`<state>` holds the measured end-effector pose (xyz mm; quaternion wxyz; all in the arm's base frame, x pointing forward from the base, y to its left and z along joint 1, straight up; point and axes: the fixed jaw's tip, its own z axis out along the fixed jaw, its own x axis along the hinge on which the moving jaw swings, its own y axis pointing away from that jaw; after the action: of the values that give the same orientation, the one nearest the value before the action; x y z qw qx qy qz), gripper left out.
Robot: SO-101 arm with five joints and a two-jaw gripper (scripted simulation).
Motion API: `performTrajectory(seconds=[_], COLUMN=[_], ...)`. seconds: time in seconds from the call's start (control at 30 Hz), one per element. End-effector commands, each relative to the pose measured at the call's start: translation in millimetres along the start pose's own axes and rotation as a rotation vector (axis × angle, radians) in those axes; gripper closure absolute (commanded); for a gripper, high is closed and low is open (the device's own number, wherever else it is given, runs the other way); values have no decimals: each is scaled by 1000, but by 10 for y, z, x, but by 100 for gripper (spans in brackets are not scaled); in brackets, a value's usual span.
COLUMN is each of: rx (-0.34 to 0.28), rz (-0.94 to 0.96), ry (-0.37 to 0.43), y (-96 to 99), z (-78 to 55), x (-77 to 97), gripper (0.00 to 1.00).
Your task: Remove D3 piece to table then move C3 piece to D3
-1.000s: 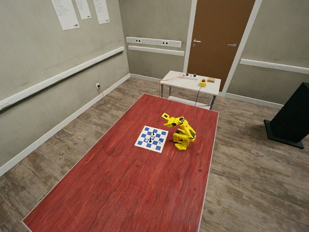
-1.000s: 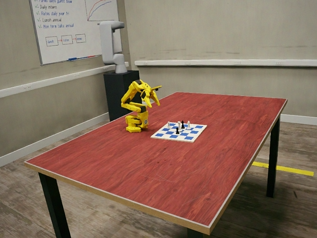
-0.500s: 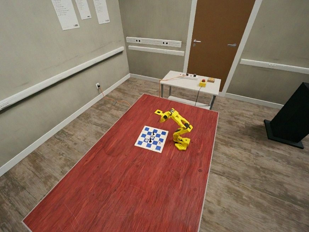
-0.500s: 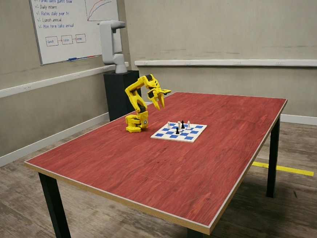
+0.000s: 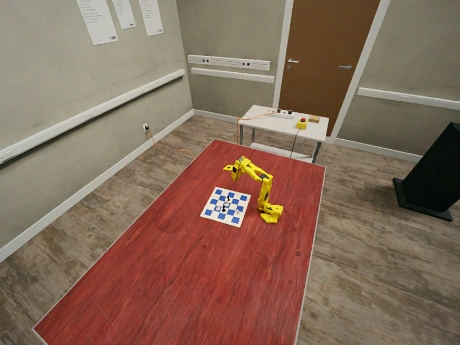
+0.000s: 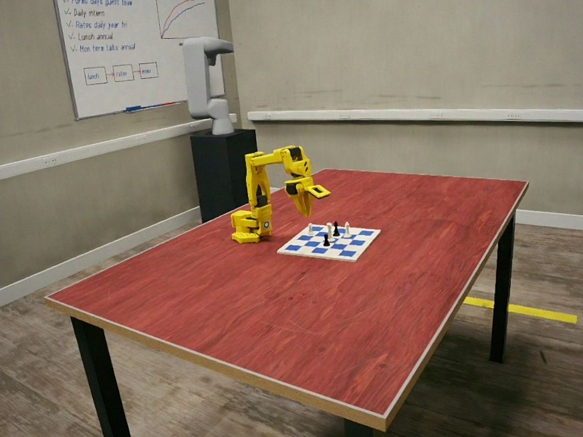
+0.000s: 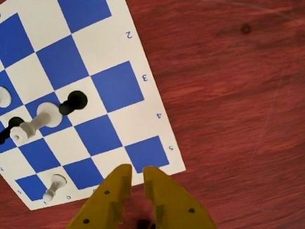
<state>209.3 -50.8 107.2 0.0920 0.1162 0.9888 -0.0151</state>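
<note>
The blue and white board lies on the red table; it also shows in the top and exterior views. In the wrist view a black piece stands on D3 at the left edge, partly behind a tall white piece standing on C3. My gripper is nearly shut and empty. It hangs in the air, pointing down, just past the board's row-5 edge, and touches no piece. It also shows in the top and exterior views.
A black pawn stands on B3. A white piece stands at the left edge and a white pawn stands near the row-5 edge. The arm's base sits beside the board.
</note>
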Motion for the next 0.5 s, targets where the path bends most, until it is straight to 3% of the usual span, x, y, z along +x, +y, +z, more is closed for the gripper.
performTrajectory(seconds=[0.0, 0.47], rx=[-1, -1], rz=[16, 20], ry=[36, 52], y=[-22, -31], z=[22, 51], x=[-17, -16], gripper=[100, 100])
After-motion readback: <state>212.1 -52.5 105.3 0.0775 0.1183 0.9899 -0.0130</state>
